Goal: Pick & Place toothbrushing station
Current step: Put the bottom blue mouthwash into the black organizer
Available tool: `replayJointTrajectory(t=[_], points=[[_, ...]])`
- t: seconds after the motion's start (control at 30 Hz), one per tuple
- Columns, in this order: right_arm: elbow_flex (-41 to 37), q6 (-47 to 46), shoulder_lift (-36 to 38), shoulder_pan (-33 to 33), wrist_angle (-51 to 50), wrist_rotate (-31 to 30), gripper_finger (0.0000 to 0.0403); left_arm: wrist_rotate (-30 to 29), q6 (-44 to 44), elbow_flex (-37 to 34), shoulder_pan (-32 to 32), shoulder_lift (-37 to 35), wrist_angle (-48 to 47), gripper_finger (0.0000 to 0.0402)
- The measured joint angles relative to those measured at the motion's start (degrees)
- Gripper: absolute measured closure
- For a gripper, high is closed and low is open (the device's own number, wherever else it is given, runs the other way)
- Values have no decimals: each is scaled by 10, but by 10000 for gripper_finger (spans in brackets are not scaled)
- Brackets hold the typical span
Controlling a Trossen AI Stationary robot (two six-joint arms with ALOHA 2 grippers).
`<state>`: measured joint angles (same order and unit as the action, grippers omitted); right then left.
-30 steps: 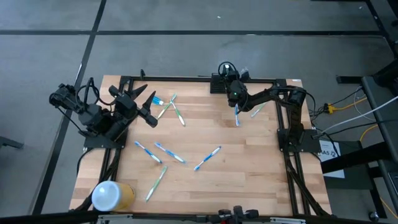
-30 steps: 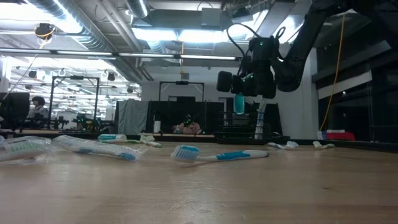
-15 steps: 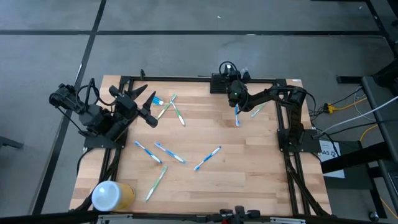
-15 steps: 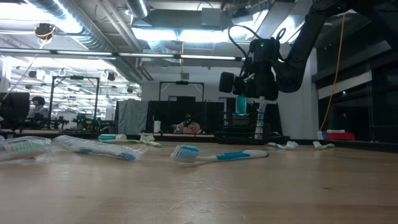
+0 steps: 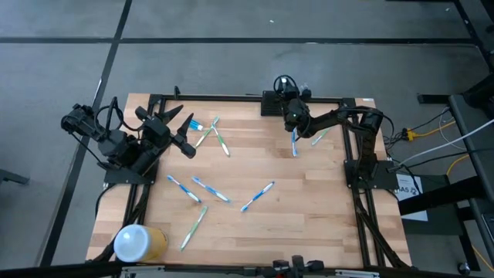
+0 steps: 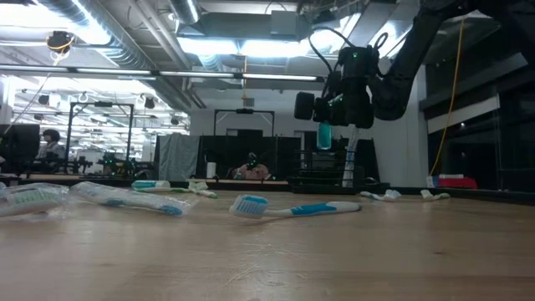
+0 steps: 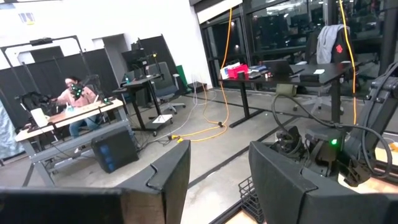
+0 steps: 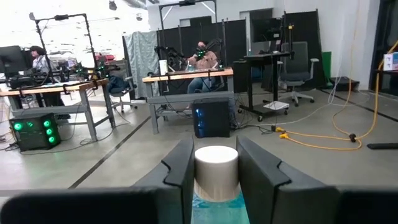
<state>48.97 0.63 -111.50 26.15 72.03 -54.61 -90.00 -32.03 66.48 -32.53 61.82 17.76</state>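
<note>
The black rack-like station (image 5: pixel 275 100) stands at the table's far edge. My right gripper (image 5: pixel 290 109) hovers just on its near side, well above the table, shut on a teal bottle with a white end (image 6: pixel 323 135); it also shows in the low view (image 6: pixel 325 124) and its wrist view (image 8: pixel 215 169). My left gripper (image 5: pixel 185 130) is open and empty over the table's left side; its wrist view (image 7: pixel 217 177) looks toward the right arm. My right gripper pinches the bottle between its two fingers (image 8: pixel 180 167), just below its white end (image 8: pixel 216 163). The fingers lie level and point toward the table's far side, across the bottle. The bottle stands upright, its teal part (image 6: pixel 323 136) hanging below the fingers, clear of the table.
Several blue, green and white toothbrushes lie loose on the wooden table: two at the far left (image 5: pixel 216 133), three mid-table (image 5: pixel 210 189), one near the front (image 5: pixel 194 228), two by the right gripper (image 5: pixel 294 144). A white-topped yellow cylinder (image 5: pixel 139 242) lies at the near left corner.
My right gripper has risen a little with the bottle and edged toward the station at the table's far edge. The bottle stays upright in the shut fingers.
</note>
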Motion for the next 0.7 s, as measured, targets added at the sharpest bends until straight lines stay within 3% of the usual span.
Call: replayJointTrajectory(t=[0.7], points=[[0,-39,30,0,-80,15,310,0,23,0,0,0,-19,242]])
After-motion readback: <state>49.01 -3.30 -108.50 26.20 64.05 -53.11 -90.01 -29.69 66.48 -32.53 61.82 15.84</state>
